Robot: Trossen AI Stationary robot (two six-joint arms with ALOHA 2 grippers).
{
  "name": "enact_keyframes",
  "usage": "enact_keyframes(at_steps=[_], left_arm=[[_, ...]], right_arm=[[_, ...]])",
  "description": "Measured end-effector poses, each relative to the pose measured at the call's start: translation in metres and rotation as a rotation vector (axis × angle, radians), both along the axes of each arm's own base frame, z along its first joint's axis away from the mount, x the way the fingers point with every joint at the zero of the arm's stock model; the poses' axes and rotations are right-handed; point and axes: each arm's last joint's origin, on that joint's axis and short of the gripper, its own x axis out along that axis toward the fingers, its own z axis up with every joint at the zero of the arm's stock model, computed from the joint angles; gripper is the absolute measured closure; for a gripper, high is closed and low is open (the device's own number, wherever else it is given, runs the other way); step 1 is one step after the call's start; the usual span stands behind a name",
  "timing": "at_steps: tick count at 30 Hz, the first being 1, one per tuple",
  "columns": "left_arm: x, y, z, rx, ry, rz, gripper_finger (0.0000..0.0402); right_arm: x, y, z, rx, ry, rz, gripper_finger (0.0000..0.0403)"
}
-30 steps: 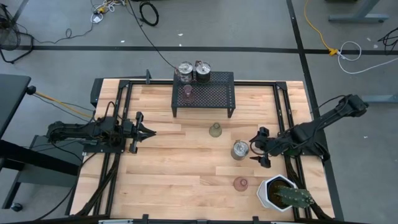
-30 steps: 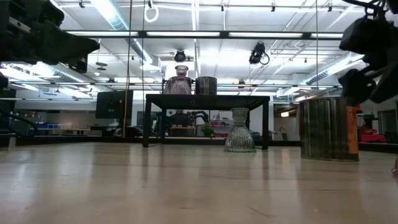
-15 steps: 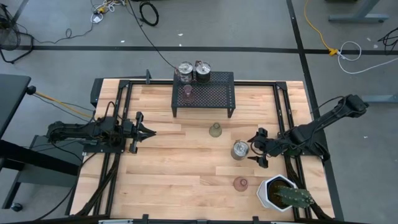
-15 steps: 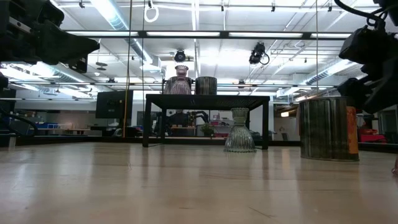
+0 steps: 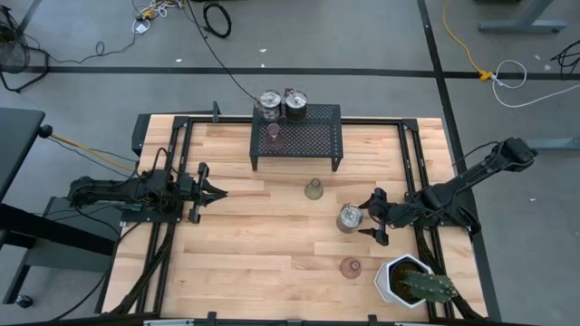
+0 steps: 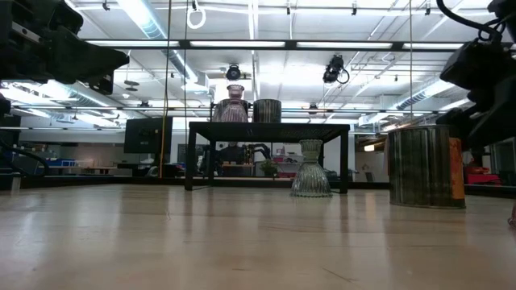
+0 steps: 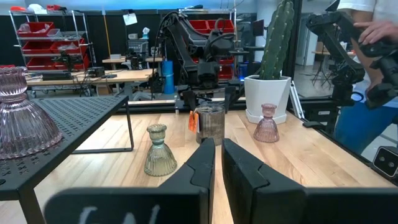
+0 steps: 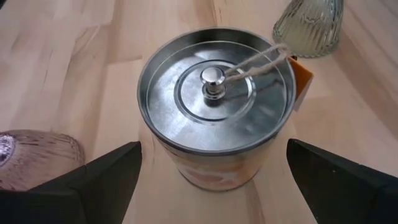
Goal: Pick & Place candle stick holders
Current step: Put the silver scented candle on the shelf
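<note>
A silvery can-like holder (image 5: 349, 217) with a knobbed lid (image 8: 213, 79) stands on the table right of centre. My right gripper (image 5: 367, 221) is open just to its right, one finger on each side of its near wall, touching nothing; it also shows in the right wrist view (image 8: 212, 149). An olive glass holder (image 5: 314, 189) and a pink one (image 5: 351, 267) stand on the table. Two silvery holders (image 5: 269, 102) (image 5: 295, 102) and a pink one (image 5: 273, 134) stand on the black rack (image 5: 313, 140). My left gripper (image 5: 214, 192) is shut and empty at the left.
A white hexagonal pot with a cactus (image 5: 408, 281) stands at the table's near right corner, close to my right arm. The black mesh rack stands at the far middle. A person's hand (image 7: 379, 28) shows beyond the table's right side. Bare wood lies between the two arms.
My right gripper has gone a little toward the table's left edge, closer to the silvery holder, and stays open. The holders have kept still.
</note>
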Motion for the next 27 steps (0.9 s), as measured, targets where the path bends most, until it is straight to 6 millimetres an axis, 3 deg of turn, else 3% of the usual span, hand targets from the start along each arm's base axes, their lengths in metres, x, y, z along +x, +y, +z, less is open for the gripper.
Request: enact_keyframes(at_steps=[7, 27], left_arm=[[0.0, 0.0, 0.0, 0.0, 0.0, 0.0, 0.0367], [0.0, 0.0, 0.0, 0.0, 0.0, 0.0, 0.0367]], right_arm=[[-0.0015, -0.0008, -0.0069, 0.012, -0.025, 0.0, 0.0003], [0.0031, 0.0007, -0.0007, -0.008, -0.109, 0.008, 0.0003]])
